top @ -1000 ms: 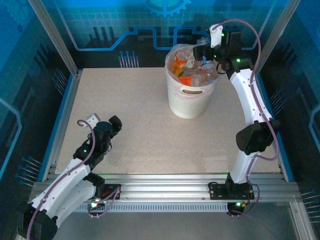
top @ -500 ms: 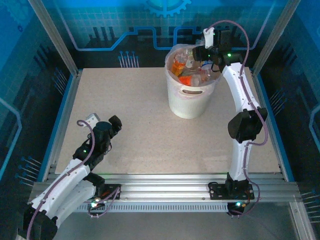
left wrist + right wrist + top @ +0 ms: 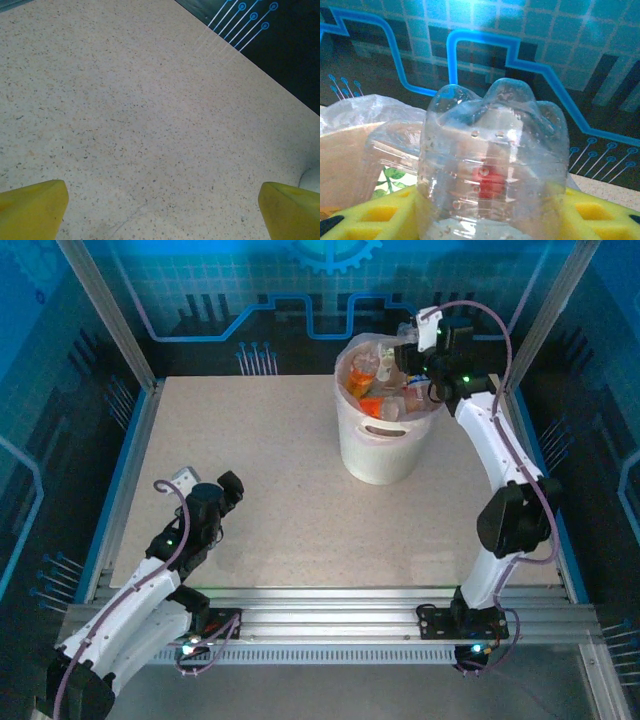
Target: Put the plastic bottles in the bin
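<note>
Two tools are present. The left tool (image 3: 160,212) sits low over the bench (image 3: 260,460) near its front left corner; its yellow fingers (image 3: 30,210) are spread wide with nothing between them, and it takes no part in the current step.

The right tool (image 3: 408,352) is raised at the far right rim of the bin (image 3: 378,455). In the wrist view its yellow pads (image 3: 592,212) press against both flanks of a clear bottle (image 3: 492,165), so the tool is judged to be clenched on that bottle; the bottle's lobed base points away from the wrist, towards the back wall, and a red patch shows through the plastic. The plastic bottles (image 3: 362,380) seen from above lie heaped inside the bin, some orange, some clear, reaching close to the rim.

Step in hand, as judged: the delivery of one bottle at the bin mouth, with the release not yet made.

The next move calls for the following: bring the bottle fully inside the rim line; spread the pads so that it drops onto the heap; lift the tool straight up. Because the heap is high, a release too near the edge could let the bottle roll out onto the bench.
</note>
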Action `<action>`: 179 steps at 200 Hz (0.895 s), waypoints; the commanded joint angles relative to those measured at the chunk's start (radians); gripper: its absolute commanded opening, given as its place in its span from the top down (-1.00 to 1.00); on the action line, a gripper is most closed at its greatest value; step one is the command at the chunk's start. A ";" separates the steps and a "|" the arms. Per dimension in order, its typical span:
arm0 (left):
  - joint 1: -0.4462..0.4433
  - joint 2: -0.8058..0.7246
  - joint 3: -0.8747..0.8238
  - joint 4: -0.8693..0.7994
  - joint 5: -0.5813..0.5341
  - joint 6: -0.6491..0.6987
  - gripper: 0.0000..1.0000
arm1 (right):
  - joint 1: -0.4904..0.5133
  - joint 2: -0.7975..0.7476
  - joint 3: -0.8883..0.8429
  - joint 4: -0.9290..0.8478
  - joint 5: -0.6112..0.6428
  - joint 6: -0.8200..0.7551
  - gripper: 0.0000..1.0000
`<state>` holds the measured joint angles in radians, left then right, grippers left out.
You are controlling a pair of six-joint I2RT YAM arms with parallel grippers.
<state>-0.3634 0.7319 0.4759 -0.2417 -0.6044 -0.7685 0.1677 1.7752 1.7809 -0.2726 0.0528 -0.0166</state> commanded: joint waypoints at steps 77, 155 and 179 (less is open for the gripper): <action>0.006 -0.008 0.045 -0.013 0.002 0.042 -0.98 | -0.003 -0.094 -0.318 0.311 0.024 -0.056 -0.06; 0.006 -0.014 0.058 -0.023 0.006 0.046 -0.98 | 0.004 -0.162 -0.353 0.277 0.018 -0.038 -0.41; 0.006 -0.014 0.063 -0.016 0.012 0.052 -0.98 | 0.014 -0.209 -0.327 0.231 -0.001 -0.041 -0.85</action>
<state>-0.3634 0.7307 0.5030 -0.2558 -0.6041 -0.7490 0.1692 1.6260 1.4483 0.0486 0.0681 -0.0551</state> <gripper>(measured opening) 0.990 0.844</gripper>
